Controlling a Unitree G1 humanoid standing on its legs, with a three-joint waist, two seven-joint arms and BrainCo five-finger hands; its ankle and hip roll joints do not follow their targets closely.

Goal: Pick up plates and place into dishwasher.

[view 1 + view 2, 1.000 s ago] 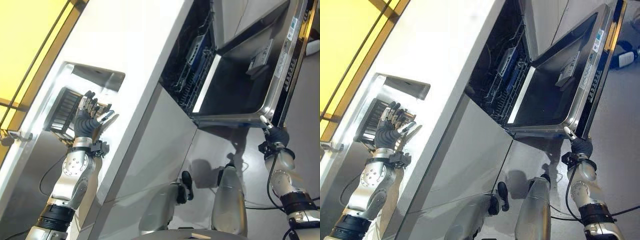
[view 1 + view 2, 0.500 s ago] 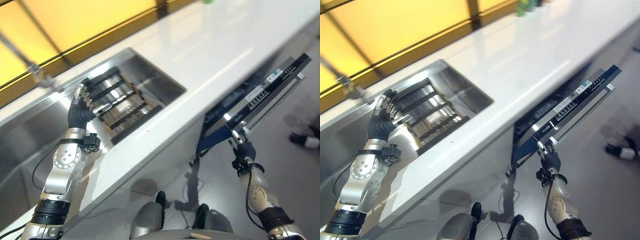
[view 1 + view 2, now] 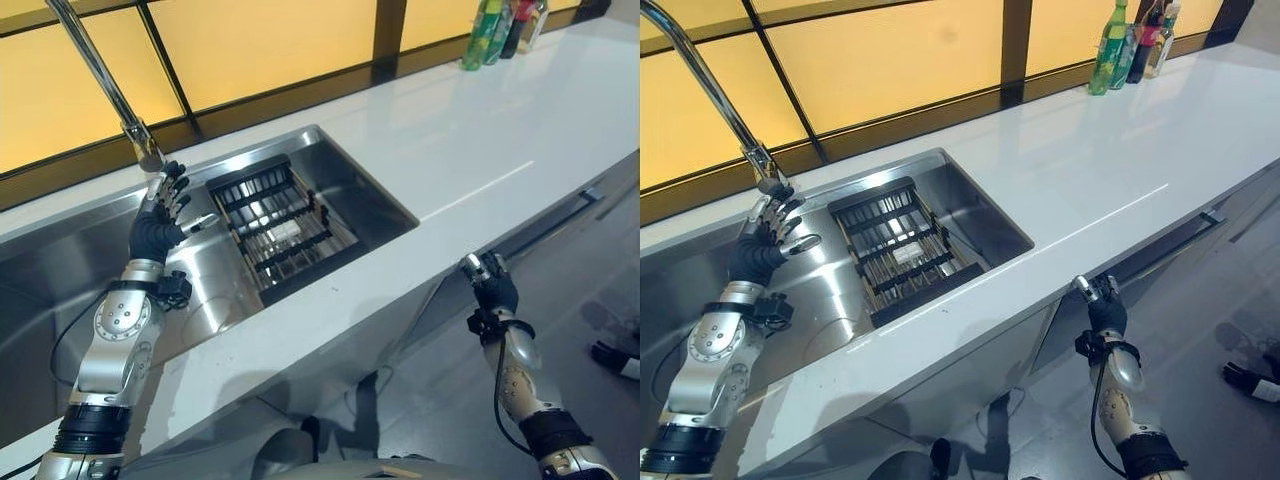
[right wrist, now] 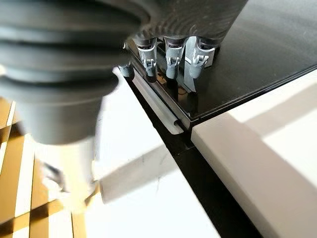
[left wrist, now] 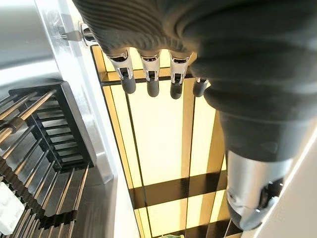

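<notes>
No plate that I can make out - neither hand has one. The rack (image 3: 280, 225) just beside the left hand (image 3: 155, 230), down in the sink (image 3: 365, 195), shows bare bars. One pale scrap (image 5: 7, 218) lies low in it, too little of it showing to name.

The left hand hangs over the sink below the tap (image 3: 100, 75), fingers spread straight, holding nothing. The right hand (image 3: 492, 285) is down under the counter (image 3: 480, 140) edge. Its fingers (image 4: 168, 59) are straight against the top lip of the dishwasher (image 4: 257, 44) door, gripping nothing, and the door looks up against the counter.

This fits plates already loaded behind a closed door - one that stood open before and has just been pushed shut.
</notes>
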